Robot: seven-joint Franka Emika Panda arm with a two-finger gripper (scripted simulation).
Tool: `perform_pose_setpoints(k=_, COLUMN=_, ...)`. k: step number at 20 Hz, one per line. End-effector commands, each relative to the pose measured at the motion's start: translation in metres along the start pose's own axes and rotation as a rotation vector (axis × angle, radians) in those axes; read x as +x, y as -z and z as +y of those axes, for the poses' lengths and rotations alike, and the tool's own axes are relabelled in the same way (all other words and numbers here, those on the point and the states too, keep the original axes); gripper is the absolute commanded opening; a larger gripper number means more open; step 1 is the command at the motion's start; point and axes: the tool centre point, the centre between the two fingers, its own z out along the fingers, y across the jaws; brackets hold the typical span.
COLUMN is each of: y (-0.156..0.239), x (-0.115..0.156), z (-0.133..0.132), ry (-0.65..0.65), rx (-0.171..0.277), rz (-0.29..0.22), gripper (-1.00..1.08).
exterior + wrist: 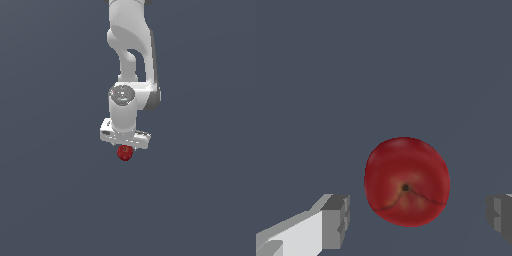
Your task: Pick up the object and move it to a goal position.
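The object is a small dark red, apple-like ball with a dimple on top. In the wrist view it lies between my two grey fingertips, with a clear gap on each side. My gripper is open and touches nothing. In the exterior view the object shows just under the white hand of the gripper, which points straight down over it. The fingers themselves are hard to make out in that view.
A plain dark grey-blue surface fills both views all around the object. The white arm rises above the hand toward the top of the exterior view. No goal marker shows.
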Motion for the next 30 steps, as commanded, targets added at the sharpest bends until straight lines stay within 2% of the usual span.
perform_pose_setpoints(k=1, y=-0.001, x=0.0, z=0.0, ry=0.0, rx=0.0, rz=0.001, gripper=1.0)
perform_pose_setpoints(k=11, y=-0.044, x=-0.001, z=0.0, ry=-0.005, rx=0.0, rz=0.001, gripper=1.0)
perform_pose_setpoints(k=16, y=-0.051, x=0.0, z=0.0, ry=-0.005, rx=0.0, rz=0.001, gripper=1.0)
perform_pose_setpoints(k=17, y=-0.051, x=0.0, z=0.0, ry=-0.005, rx=0.0, rz=0.001, gripper=-1.0)
perform_pose_setpoints(k=30, y=-0.048, x=-0.001, z=-0.001, ry=-0.005, rx=0.001, rz=0.001, gripper=-1.0)
